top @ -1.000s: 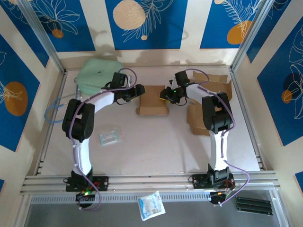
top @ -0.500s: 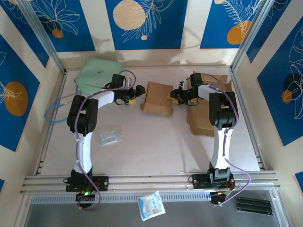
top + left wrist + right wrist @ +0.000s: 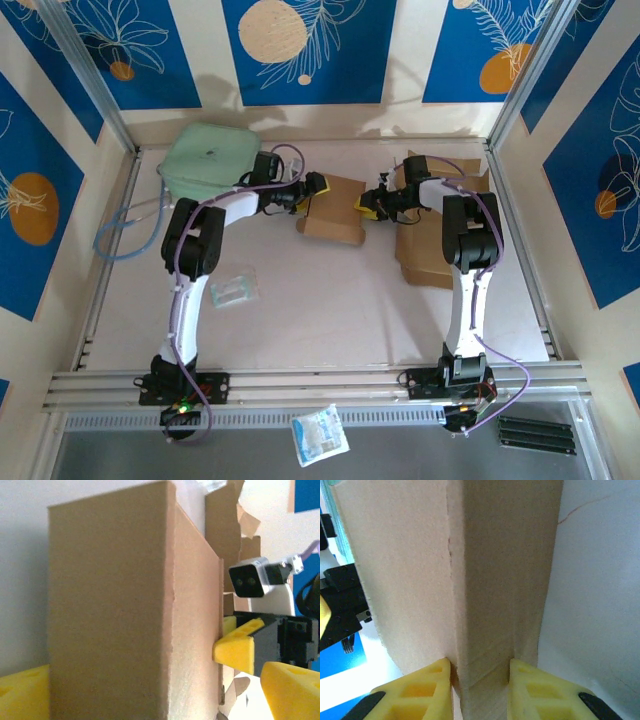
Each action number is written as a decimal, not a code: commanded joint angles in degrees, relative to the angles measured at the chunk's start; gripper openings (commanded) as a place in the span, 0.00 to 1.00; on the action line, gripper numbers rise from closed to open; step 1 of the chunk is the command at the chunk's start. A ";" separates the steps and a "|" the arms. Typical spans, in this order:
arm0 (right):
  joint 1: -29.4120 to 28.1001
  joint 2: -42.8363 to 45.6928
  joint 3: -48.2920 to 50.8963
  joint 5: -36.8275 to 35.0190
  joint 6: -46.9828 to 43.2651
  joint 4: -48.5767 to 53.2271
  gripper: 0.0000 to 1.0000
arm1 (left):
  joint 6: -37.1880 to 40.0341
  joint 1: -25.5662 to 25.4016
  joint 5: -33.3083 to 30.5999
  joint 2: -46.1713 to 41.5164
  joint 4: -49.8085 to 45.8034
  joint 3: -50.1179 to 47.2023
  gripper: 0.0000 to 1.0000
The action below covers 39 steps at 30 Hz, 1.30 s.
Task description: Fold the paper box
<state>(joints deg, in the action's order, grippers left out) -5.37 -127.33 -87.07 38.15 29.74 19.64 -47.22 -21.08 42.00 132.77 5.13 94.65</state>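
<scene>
From above, the brown cardboard box (image 3: 330, 212) lies slightly skewed on the pale tabletop (image 3: 320, 300) at upper centre, with the left end effector (image 3: 316, 185) at its upper left corner and the right end effector (image 3: 367, 205) at its right edge. In the left wrist view, the box's long axis runs up the frame between the left end effector's wide-spread yellow fingers (image 3: 292, 690). In the right wrist view, the right end effector pinches a folded box edge at bottom centre.

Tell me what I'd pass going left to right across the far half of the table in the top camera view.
Blue cable → green pouch → left tool → paper box → right tool → flat cardboard sheets.
</scene>
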 commanded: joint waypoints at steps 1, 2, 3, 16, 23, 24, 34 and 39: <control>0.02 -2.49 -0.40 -2.19 -1.38 4.52 0.27 | -3.56 -1.82 3.63 1.54 2.70 1.11 0.92; 0.07 -2.48 -0.56 -2.40 -1.51 4.65 0.27 | -4.36 -2.02 3.95 1.26 3.71 1.02 0.89; -0.01 -2.49 -0.72 -2.41 -1.52 4.82 0.27 | -4.98 -2.20 3.92 0.85 4.40 0.62 0.86; -0.95 2.22 -1.89 -2.51 -2.13 6.55 0.37 | -8.11 -3.08 -1.61 -6.15 3.93 -2.98 0.55; -0.75 9.69 -1.20 -6.72 -2.91 7.97 0.59 | -7.91 -3.00 -4.54 -9.16 1.49 -3.64 0.48; -0.70 10.99 -0.85 -7.95 -2.91 8.04 0.62 | -8.11 -3.00 -4.69 -9.45 1.52 -3.71 0.47; -4.71 29.80 9.69 -22.42 -15.79 -2.02 0.83 | -7.76 -2.91 -5.00 -11.21 -0.93 -2.89 0.47; -14.01 39.14 23.18 -36.39 -40.06 -19.39 0.87 | -7.73 -2.91 -5.36 -12.64 -1.93 -3.62 0.47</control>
<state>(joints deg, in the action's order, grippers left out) -14.76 -91.13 -69.89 11.31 7.75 11.20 -55.22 -23.62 36.95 123.72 4.47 91.26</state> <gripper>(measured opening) 0.866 0.473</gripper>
